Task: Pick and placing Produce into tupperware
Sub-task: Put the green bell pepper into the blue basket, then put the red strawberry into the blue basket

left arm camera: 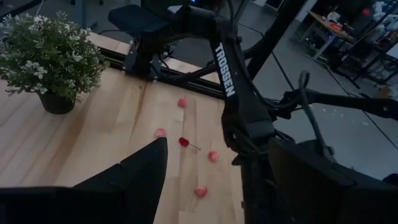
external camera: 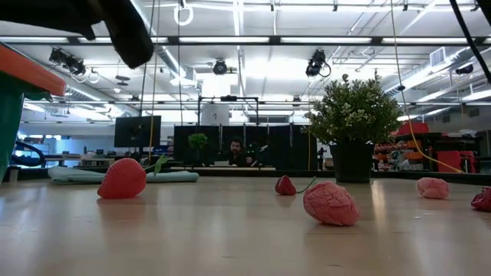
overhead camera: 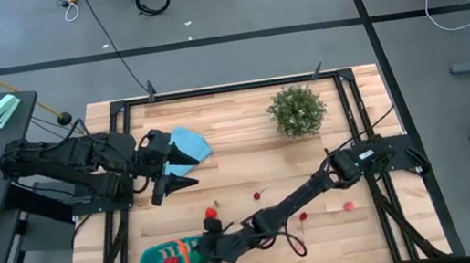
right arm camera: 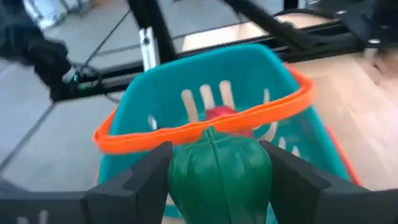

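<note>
Right wrist view: my right end effector pinches a green pepper between its two dark fingers, one on each flank, the ribbed top facing the camera. I judge the toy light, stiff and smooth, hence apt to slip; the hold across its broad middle suits it. Its long axis appears to run along my fingers, pointing toward the container ahead, though the near end is out of view. Just beyond the pepper stands the teal container, its orange rim nearest me and one red piece already lying inside on the slotted floor.

High view: the container sits at the near edge of the table, left of centre, its long axis running roughly along that edge. My right end effector hovers at its right rim. Loose red and pink produce lies apart on the boards: one piece just beyond my wrist, another well to the right.

Farther off, my left end effector waits with fingers spread, beside a light blue cloth. At the far side stands a potted plant.
</note>
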### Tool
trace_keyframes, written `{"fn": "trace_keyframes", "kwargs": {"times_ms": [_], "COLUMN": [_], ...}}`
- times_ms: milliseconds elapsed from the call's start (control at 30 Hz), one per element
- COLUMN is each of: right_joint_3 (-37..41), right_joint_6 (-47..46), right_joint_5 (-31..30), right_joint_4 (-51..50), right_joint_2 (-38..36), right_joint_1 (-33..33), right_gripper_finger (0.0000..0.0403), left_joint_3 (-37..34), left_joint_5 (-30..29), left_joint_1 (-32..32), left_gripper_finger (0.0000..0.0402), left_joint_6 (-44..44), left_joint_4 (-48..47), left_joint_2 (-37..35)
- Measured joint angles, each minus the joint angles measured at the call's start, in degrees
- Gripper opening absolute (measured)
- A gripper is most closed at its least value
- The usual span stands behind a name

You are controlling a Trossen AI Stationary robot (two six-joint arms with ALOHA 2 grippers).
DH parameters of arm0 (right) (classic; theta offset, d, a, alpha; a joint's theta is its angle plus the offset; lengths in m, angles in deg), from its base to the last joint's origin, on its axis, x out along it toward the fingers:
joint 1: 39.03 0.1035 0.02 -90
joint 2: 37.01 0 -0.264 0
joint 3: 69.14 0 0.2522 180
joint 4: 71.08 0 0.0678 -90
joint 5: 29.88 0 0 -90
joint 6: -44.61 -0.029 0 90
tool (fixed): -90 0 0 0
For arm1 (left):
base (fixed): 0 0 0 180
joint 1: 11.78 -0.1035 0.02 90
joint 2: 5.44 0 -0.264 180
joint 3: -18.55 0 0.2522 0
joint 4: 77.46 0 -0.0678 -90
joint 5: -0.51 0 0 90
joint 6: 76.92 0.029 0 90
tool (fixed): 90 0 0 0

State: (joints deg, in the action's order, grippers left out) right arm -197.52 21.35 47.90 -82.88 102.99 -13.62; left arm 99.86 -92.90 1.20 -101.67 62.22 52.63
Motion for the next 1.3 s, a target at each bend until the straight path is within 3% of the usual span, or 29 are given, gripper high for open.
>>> {"fn": "trace_keyframes", "kwargs": {"times_ms": [167,567,900,1067,1300], "right_joint_3": [-1.2,-1.2,-1.1,2.2,12.6], "right_joint_6": [1.9,3.9,-9.2,-17.9,-30.6], "right_joint_5": [0.4,0.4,2.2,-3.4,-14.4], "right_joint_4": [-6.4,-7.3,-42.0,-53.1,-53.6], "right_joint_2": [0.2,-1.2,-15.9,-20.0,-22.9], "right_joint_1": [-0.1,-0.8,2.0,8.2,16.9], "right_gripper_finger": [0.0244,0.0306,0.0287,0.0275,0.0263], "left_joint_3": [0.0,0.0,0.0,0.0,0.0], "left_joint_5": [0.0,0.0,0.0,0.1,4.2], "left_joint_1": [0.0,0.0,0.5,1.8,2.4], "left_gripper_finger": [0.0286,0.0286,0.0286,0.0286,0.0286], "left_joint_6": [0.1,1.8,-5.4,-11.3,-18.5], "left_joint_4": [0.0,-2.1,-17.8,-18.2,-20.6], "left_joint_2": [0.0,0.0,9.7,18.8,29.3]}}
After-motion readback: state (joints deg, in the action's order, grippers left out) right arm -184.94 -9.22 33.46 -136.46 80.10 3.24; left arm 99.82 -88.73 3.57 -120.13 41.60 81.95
